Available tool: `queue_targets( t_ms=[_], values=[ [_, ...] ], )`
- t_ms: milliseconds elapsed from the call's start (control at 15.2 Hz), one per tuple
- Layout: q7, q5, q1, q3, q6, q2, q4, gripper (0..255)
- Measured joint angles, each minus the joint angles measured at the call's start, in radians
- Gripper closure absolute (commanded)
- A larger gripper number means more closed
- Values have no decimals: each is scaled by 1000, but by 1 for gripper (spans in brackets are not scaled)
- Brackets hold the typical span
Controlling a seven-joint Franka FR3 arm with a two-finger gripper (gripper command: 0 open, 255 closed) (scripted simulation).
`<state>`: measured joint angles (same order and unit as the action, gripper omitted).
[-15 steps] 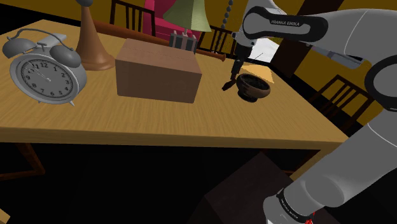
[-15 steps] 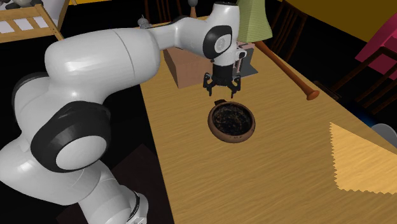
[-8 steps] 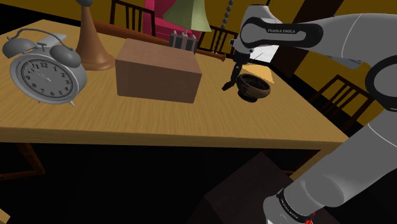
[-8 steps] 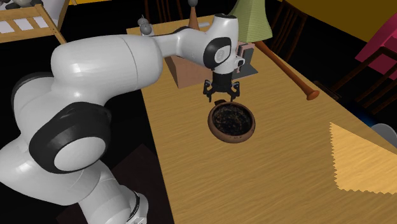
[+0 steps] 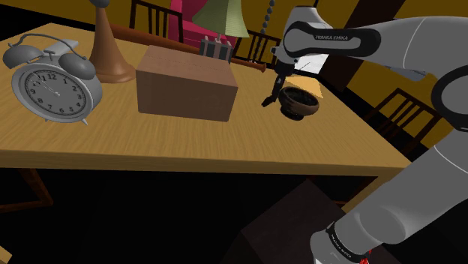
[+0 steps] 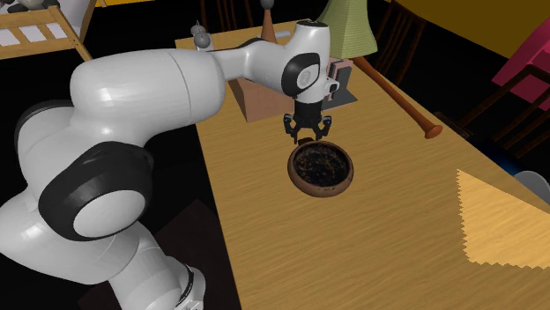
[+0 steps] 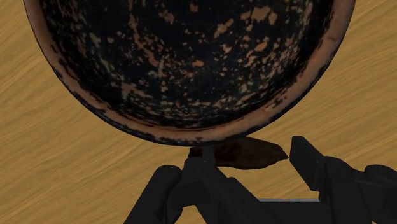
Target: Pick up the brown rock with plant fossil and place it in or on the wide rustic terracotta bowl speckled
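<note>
A small flat brown rock (image 7: pixel 256 152) lies on the wooden table, right against the outside of the bowl's rim. The wide bowl (image 5: pixel 300 103) (image 6: pixel 323 167) (image 7: pixel 191 57) has a reddish-brown wall and a dark inside speckled with orange. My black gripper (image 5: pixel 268 100) (image 6: pixel 305 138) (image 7: pixel 245 162) points straight down at the rock, low over the table on the bowl's side nearest the box. Its fingers stand on either side of the rock. One finger (image 7: pixel 191 172) overlaps the rock's end. The other finger (image 7: pixel 312 164) shows a sliver of gap, so the gripper is still open.
A brown box (image 5: pixel 187 82) stands to the left of the gripper in the shoulder view. An alarm clock (image 5: pixel 52 79) and a brass horn (image 5: pixel 112 52) sit at the shoulder view's left. A bat (image 6: pixel 405 97), a green lamp (image 6: pixel 348 26) and a yellow cloth (image 6: pixel 502 220) lie beyond the bowl.
The gripper has come down to the table beside the bowl over the last second. In the last half second its fingers have drawn closer together around the rock.
</note>
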<state>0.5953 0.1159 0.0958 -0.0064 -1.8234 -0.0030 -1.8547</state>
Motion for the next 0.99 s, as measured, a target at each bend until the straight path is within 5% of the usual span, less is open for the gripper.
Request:
queue_targets(
  t_ms=[990],
  values=[
    [8, -2, 0, 0, 75, 2, 67, 255]
  ],
)
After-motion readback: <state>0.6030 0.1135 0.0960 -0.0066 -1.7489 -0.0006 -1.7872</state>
